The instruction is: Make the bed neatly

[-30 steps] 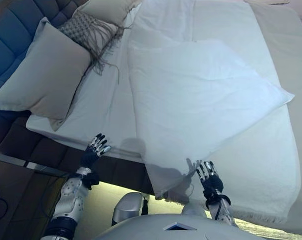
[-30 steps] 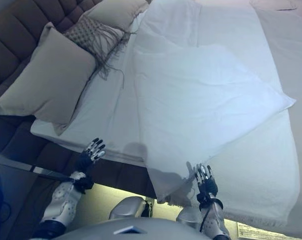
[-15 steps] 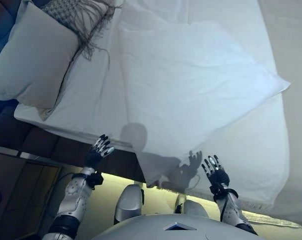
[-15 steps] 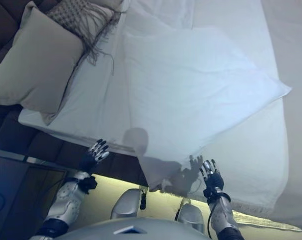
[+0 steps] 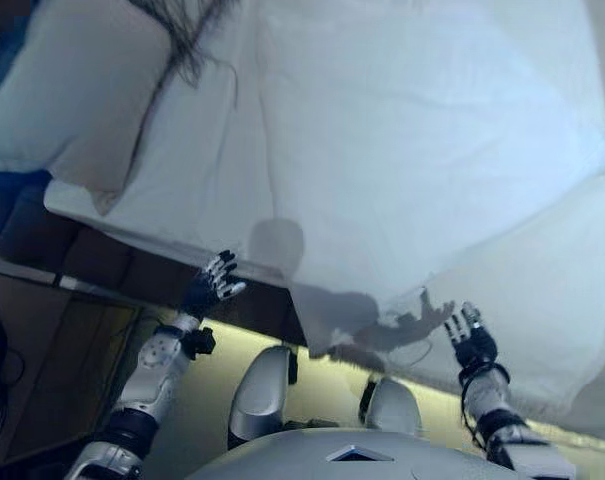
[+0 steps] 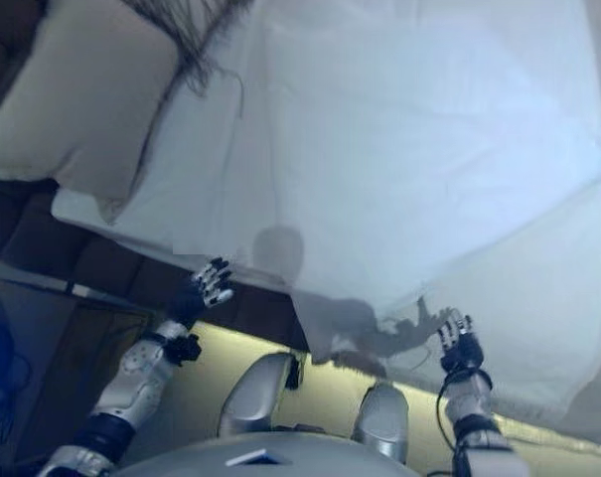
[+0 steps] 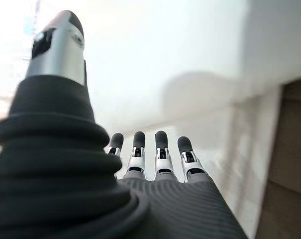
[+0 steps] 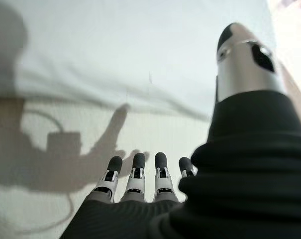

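A white bed [image 5: 212, 170] fills the head views. A large white duvet [image 5: 422, 160] lies folded at an angle over the sheet, one corner hanging over the near edge [image 5: 327, 325]. A beige pillow [image 5: 77, 95] rests at the upper left against the dark headboard. My left hand [image 5: 214, 283] hovers open by the bed's near edge, left of the hanging corner, its fingers [image 7: 160, 154] straight and holding nothing. My right hand [image 5: 469, 338] is open in front of the duvet's overhanging side, fingers [image 8: 135, 172] straight, clear of the cloth.
A fringed throw [image 5: 187, 30] lies at the top beside the pillow. The dark bed frame [image 5: 132, 270] runs under the mattress on the left. Lit floor [image 5: 212, 400] lies between me and the bed.
The camera has tilted down and nearer, so the bed shifted up in view. Both hands have stayed open and spread a little wider apart; nothing was grasped.
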Tool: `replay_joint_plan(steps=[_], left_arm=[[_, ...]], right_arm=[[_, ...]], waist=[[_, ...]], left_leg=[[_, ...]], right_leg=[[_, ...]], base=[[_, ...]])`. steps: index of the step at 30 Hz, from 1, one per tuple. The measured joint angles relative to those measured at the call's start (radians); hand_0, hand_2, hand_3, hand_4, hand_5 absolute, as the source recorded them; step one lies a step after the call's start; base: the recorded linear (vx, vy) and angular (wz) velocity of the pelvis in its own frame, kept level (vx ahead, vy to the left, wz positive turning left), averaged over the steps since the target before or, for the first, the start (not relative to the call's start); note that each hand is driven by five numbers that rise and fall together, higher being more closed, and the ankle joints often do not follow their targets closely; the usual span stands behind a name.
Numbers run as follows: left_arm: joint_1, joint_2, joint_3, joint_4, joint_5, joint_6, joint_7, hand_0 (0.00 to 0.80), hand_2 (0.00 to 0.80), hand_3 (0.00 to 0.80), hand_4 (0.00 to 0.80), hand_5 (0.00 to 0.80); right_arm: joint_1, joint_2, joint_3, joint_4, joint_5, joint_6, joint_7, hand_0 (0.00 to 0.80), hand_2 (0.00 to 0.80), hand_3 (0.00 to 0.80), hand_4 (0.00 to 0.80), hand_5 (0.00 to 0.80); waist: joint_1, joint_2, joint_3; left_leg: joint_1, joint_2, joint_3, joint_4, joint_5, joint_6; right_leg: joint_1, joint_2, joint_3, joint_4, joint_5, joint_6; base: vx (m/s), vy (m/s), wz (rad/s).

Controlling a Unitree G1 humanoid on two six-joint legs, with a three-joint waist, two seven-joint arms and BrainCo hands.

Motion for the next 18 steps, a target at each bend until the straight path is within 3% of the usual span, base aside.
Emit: replay_joint_plan(steps=[2, 3, 5, 7, 8, 9, 11, 15, 18], left_arm=[[-0.017, 0.007, 0.007, 0.002, -0.028, -0.012, 0.000, 0.000, 0.000, 0.000, 0.000, 0.000], [-0.021, 0.011, 0.011, -0.002, -0.030, -0.015, 0.001, 0.000, 0.000, 0.000, 0.000, 0.000], [-0.063, 0.025, -0.003, 0.001, -0.037, -0.017, 0.001, 0.000, 0.000, 0.000, 0.000, 0.000], [-0.103, 0.026, -0.005, 0.000, -0.038, -0.024, 0.000, 0.000, 0.000, 0.000, 0.000, 0.000], [-0.107, 0.027, -0.004, 0.001, -0.039, -0.027, 0.000, 0.000, 0.000, 0.000, 0.000, 0.000], [-0.105, 0.027, -0.009, -0.001, -0.038, -0.026, 0.000, 0.000, 0.000, 0.000, 0.000, 0.000], [-0.136, 0.034, -0.017, -0.009, -0.039, -0.026, 0.000, 0.000, 0.000, 0.000, 0.000, 0.000], [-0.155, 0.099, -0.015, -0.010, -0.043, -0.023, -0.001, 0.000, 0.000, 0.000, 0.000, 0.000], [-0.151, 0.119, -0.012, -0.018, -0.067, -0.020, -0.001, 0.000, 0.000, 0.000, 0.000, 0.000]], right_arm=[[-0.036, -0.004, -0.001, 0.023, 0.032, 0.000, 0.000, 0.000, 0.000, 0.000, 0.000, 0.000], [-0.037, -0.004, -0.001, 0.022, 0.047, 0.001, 0.005, 0.000, 0.000, 0.000, 0.000, 0.000], [-0.042, -0.010, -0.029, 0.017, 0.085, 0.000, 0.020, 0.000, 0.000, 0.000, 0.000, 0.000], [-0.045, -0.024, -0.044, 0.031, 0.136, 0.002, 0.024, 0.000, 0.000, 0.000, 0.000, 0.000], [-0.052, -0.033, -0.056, 0.036, 0.153, 0.003, 0.024, 0.000, 0.000, 0.000, 0.000, 0.000], [-0.064, -0.047, -0.061, 0.035, 0.176, 0.006, 0.026, 0.000, 0.000, 0.000, 0.000, 0.000], [-0.073, -0.069, -0.064, 0.047, 0.200, 0.026, 0.028, 0.000, 0.000, 0.000, 0.000, 0.000], [-0.181, -0.097, -0.071, 0.062, 0.209, 0.069, 0.020, 0.000, 0.000, 0.000, 0.000, 0.000], [-0.221, -0.131, -0.072, 0.070, 0.209, 0.091, 0.004, 0.000, 0.000, 0.000, 0.000, 0.000]], waist=[[0.030, -0.019, 0.043], [0.038, -0.034, 0.056], [0.028, -0.040, 0.076], [0.021, -0.045, 0.092], [0.019, -0.038, 0.103], [0.009, -0.024, 0.111], [0.016, -0.023, 0.115], [0.065, -0.020, 0.126], [0.075, -0.020, 0.126]], left_leg=[[0.002, 0.008, -0.071, 0.001, 0.000, -0.028], [-0.002, 0.013, -0.081, -0.019, -0.005, -0.037], [-0.041, 0.038, -0.065, -0.051, 0.006, -0.043], [-0.084, 0.054, -0.043, -0.055, 0.005, -0.044], [-0.083, 0.074, -0.050, -0.048, 0.007, -0.043], [-0.082, 0.086, -0.024, -0.060, 0.047, -0.061], [-0.100, 0.050, -0.019, -0.070, 0.070, -0.035], [-0.095, 0.026, -0.019, -0.100, 0.083, -0.020], [-0.095, 0.010, -0.024, -0.117, 0.091, -0.013]], right_leg=[[-0.009, 0.020, 0.008, 0.003, 0.013, -0.008], [-0.015, 0.025, 0.008, 0.007, 0.013, -0.014], [-0.024, 0.019, -0.050, -0.014, 0.028, -0.025], [-0.043, -0.013, -0.112, -0.026, 0.040, -0.025], [-0.046, -0.019, -0.118, -0.022, 0.040, -0.016], [-0.043, -0.030, -0.127, -0.012, 0.037, 0.004], [-0.047, -0.059, -0.124, -0.032, 0.044, 0.026], [-0.013, -0.063, -0.129, -0.121, 0.084, 0.060], [0.006, -0.067, -0.133, -0.156, 0.096, 0.073]], base=[[-0.121, -0.133, -0.29], [-0.152, -0.090, -0.02], [-0.132, 0.030, 0.55], [-0.046, 0.036, 0.70], [-0.001, 0.008, 0.49], [0.000, -0.014, 0.51], [0.002, -0.016, 0.50], [0.020, 0.008, 0.14], [0.035, 0.014, 0.17]])
